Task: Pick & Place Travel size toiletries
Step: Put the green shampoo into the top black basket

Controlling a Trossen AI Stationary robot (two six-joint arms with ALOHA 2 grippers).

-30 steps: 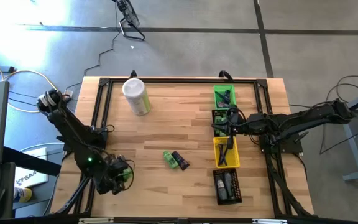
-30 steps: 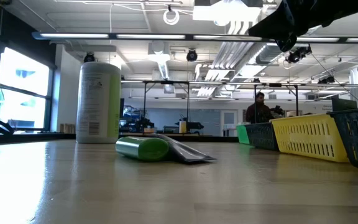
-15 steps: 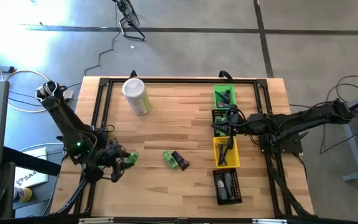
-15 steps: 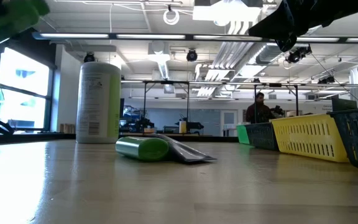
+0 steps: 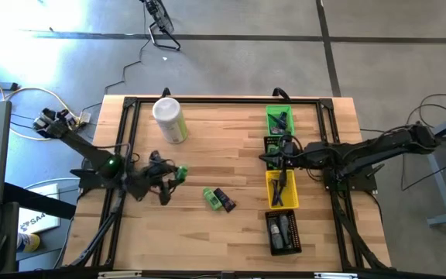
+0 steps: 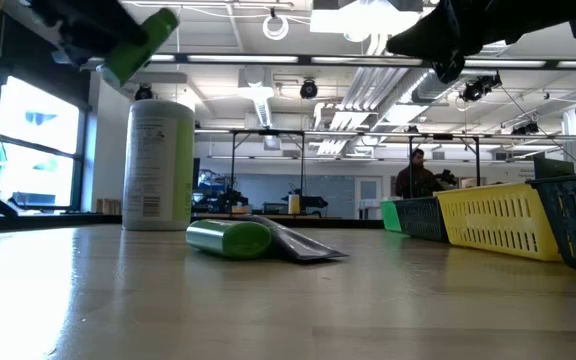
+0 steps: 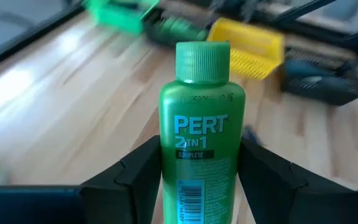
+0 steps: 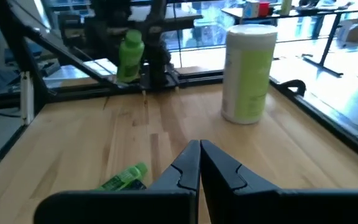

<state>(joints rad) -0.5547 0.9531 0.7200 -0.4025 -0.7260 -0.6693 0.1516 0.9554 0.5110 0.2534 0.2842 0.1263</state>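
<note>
Left gripper: jaws clamped on either side of a green bottle, cap pointing away from the wrist, label reading "PERT 2 in 1". In the high view this gripper sits left of centre, over the counter; in the low view the bottle hangs tilted in the upper left of the frame, well above the surface.

Centre of the high view: a second green bottle lies on its side on the counter, touching a dark tube.

Right of centre: the right gripper, jaws pressed together and holding nothing, sits over a column of bins, namely green, dark, yellow and black.

Upper left of centre: a pale-green canister with white lid, upright.

Far background, low view: a person stands in the room.
</note>
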